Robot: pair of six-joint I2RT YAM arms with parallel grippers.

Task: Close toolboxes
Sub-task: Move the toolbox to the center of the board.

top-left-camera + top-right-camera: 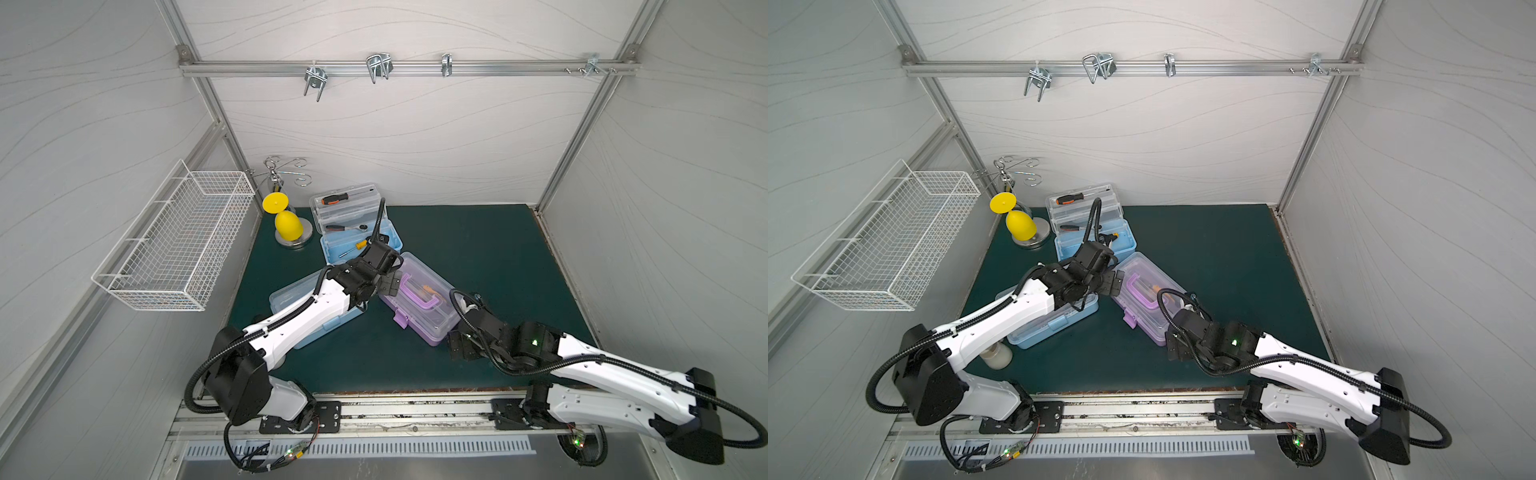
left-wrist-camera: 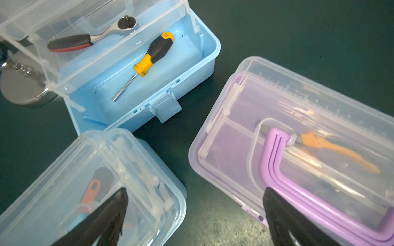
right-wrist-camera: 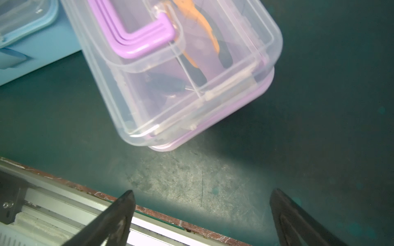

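Observation:
Three toolboxes lie on the green mat. The rear light-blue toolbox (image 1: 390, 243) (image 2: 191, 70) stands open, its clear lid and tray (image 1: 345, 203) tilted back, with a yellow-black screwdriver (image 2: 153, 53) inside. The front light-blue toolbox (image 1: 286, 299) (image 2: 64, 181) has its lid down and lies partly under my left arm. The purple toolbox (image 1: 419, 307) (image 3: 170, 85) has its lid down. My left gripper (image 1: 392, 282) (image 2: 195, 191) hovers open over the gap between those two. My right gripper (image 1: 457, 345) (image 3: 202, 191) is open and empty by the purple box's near end.
A white wire basket (image 1: 174, 245) hangs on the left wall. A yellow goblet on a metal stand (image 1: 286, 224) is at the back left. The mat's front edge and metal rail (image 3: 149, 210) lie just under my right gripper. A white bottle (image 1: 996, 357) stands below my left arm.

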